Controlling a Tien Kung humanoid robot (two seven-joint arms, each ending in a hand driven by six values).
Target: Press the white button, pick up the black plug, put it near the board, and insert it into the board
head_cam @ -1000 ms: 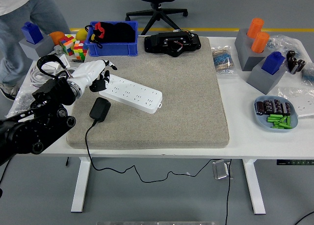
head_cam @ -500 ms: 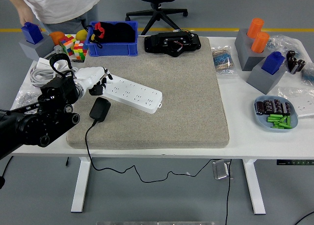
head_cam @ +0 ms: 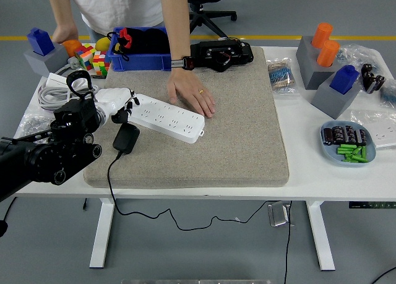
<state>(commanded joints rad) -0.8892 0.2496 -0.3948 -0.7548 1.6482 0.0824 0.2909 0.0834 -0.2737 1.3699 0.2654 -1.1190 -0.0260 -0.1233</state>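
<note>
A white power strip (head_cam: 167, 117) lies slanted on the grey felt mat (head_cam: 241, 142). My left hand (head_cam: 119, 103), white-fingered on a black arm, rests at the strip's left end with its fingers curled down onto it, holding nothing. The black plug (head_cam: 126, 138) lies on the mat just below that hand, its cable trailing off the table's front edge. A person at the far side presses a hand (head_cam: 193, 93) flat on the mat against the strip's upper right edge. My right arm is out of view.
A blue bin (head_cam: 141, 48) and a black device (head_cam: 218, 54) stand behind the mat. Coloured cubes (head_cam: 93, 59) and a coiled white cable (head_cam: 51, 91) sit at the far left. Grey blocks with orange and blue pieces (head_cam: 325, 64) and a blue dish (head_cam: 348, 144) are on the right.
The person has leaned over the table and laid a hand beside the power strip. My left hand has drawn slightly left and settled at the strip's end. The plug has not moved.
</note>
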